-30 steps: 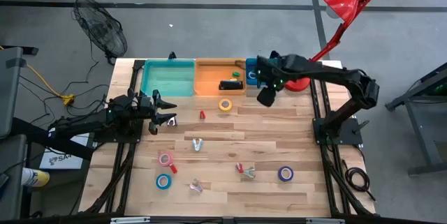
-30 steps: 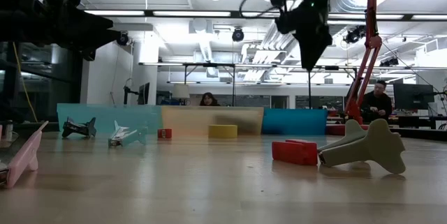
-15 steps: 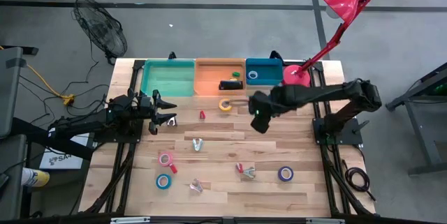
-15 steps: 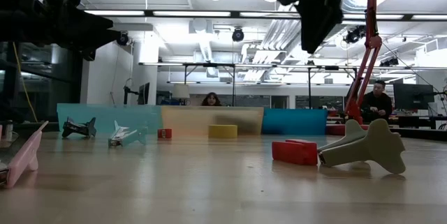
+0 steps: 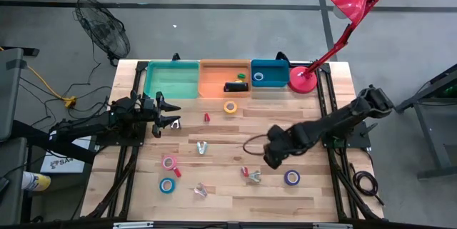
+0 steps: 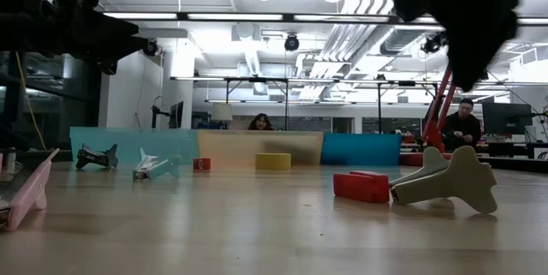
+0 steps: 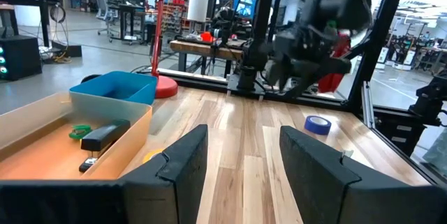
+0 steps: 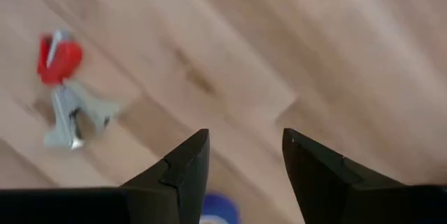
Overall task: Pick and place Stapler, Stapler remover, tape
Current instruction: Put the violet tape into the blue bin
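My right gripper (image 5: 273,156) hangs open above the table's near middle. In the right wrist view its fingers (image 8: 241,175) point down at bare wood, between a red-and-silver staple remover (image 8: 66,91) and the dark blue tape roll (image 8: 220,215). From above, that remover (image 5: 250,175) and roll (image 5: 291,177) lie flat just nearer than the gripper. The black stapler (image 5: 234,86) lies in the orange tray. The yellow tape (image 5: 230,106) rests flat before that tray. Pink tape (image 5: 169,162) and light blue tape (image 5: 166,185) lie near left. My left gripper (image 5: 168,118) waits open at the left.
Green tray (image 5: 171,79), orange tray (image 5: 214,68) and blue tray (image 5: 275,86) line the far edge, the blue one holding a small roll (image 5: 258,77). A red lamp base (image 5: 303,79) stands beside them. More staple removers (image 5: 202,147) (image 5: 199,190) lie scattered. People sit beyond the table.
My right gripper has swung from over the blue tray at the far edge toward the near edge, across the middle of the table, ending low near the red-and-silver staple remover and the dark blue tape. No object has moved.
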Controlling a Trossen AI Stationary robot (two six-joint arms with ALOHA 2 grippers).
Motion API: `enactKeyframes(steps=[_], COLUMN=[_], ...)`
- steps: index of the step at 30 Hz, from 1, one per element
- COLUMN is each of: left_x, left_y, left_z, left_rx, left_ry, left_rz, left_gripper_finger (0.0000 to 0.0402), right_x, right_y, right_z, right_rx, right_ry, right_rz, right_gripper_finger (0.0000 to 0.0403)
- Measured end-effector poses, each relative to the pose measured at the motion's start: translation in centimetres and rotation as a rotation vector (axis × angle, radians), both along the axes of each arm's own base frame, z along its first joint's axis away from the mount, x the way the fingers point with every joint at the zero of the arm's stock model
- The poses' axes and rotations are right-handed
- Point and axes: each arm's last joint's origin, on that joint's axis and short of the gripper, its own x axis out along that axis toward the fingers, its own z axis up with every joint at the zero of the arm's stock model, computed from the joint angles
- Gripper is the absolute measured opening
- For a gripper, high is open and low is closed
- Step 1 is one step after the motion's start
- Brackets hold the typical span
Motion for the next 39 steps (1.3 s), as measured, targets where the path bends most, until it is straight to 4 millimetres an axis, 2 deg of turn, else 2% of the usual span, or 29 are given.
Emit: enactKeyframes(steps=[11,20,30,39], left_x=[0.0,0.0,0.0,0.0], left_y=[0.0,0.0,0.0,0.0], left_z=[0.0,0.0,0.0,0.0], left_rx=[0.0,0.0,0.0,0.0], left_ry=[0.0,0.0,0.0,0.0], left_rz=[0.0,0.0,0.0,0.0], left_gripper_finger=[0.0177,0.0177,0.0177,0.0177], right_x=[-3.1,-5.8,-6.8,-6.8], right_y=[4.5,6.7,7.8,8.2], right_z=[-3.2,-4.9,-5.0,-5.7], right_rx=[0.158,0.187,0.169,0.135], right_ry=[0.052,0.099,0.065,0.072], right_rz=[-0.14,-0.261,-0.322,-0.343], right_gripper_finger=[0.0171,0.0171,0.0171,0.0171])
